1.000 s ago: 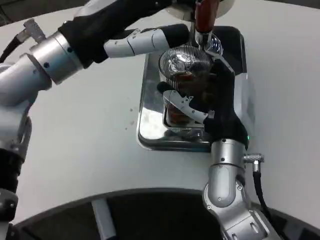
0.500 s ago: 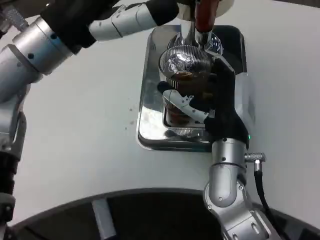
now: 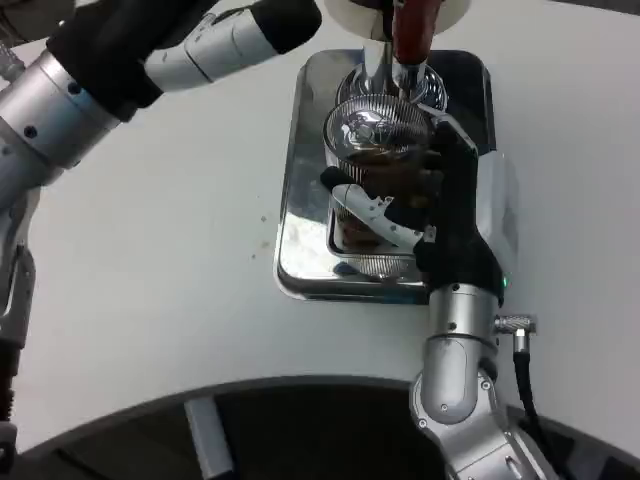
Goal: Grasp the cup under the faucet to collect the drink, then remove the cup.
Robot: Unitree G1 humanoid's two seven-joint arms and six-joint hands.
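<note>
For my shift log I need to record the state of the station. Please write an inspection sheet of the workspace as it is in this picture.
Surface: white table, a few small dark specks left of the tray.
Job's things: clear ribbed cup with dark drink, held above the metal drip tray under the faucet.
Clutter: nothing seen.
Robot hands: right robot hand grips the cup; left robot hand is raised near the dispenser, its fingers hidden.
Cables: black cable at the right wrist.
Surroundings: dark curved edge along the bottom.
</note>
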